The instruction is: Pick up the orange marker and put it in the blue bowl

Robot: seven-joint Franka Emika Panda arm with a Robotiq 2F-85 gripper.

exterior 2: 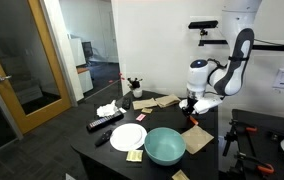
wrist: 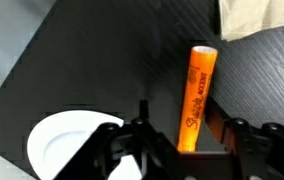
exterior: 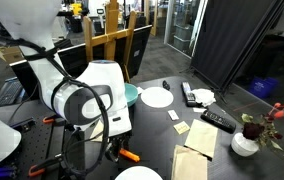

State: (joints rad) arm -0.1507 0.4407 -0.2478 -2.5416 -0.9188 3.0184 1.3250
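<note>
The orange marker (wrist: 197, 95) stands between my gripper's fingers (wrist: 187, 120) in the wrist view, above the dark table with its far end pointing away. Its orange tip pokes out beside the gripper (exterior: 117, 150) in an exterior view (exterior: 128, 155). The gripper is closing around the marker. The blue bowl (exterior 2: 165, 145) sits near the table's front edge, below the gripper (exterior 2: 193, 108) in that picture and apart from it. It shows partly hidden behind the arm in an exterior view (exterior: 130, 93).
A white plate (exterior 2: 128, 137) lies beside the bowl, and a plate (wrist: 67, 140) shows below the gripper. Remotes (exterior: 218, 120), tan paper (exterior: 194, 160), small notes and a flower vase (exterior: 245, 140) lie on the dark table (wrist: 92, 60).
</note>
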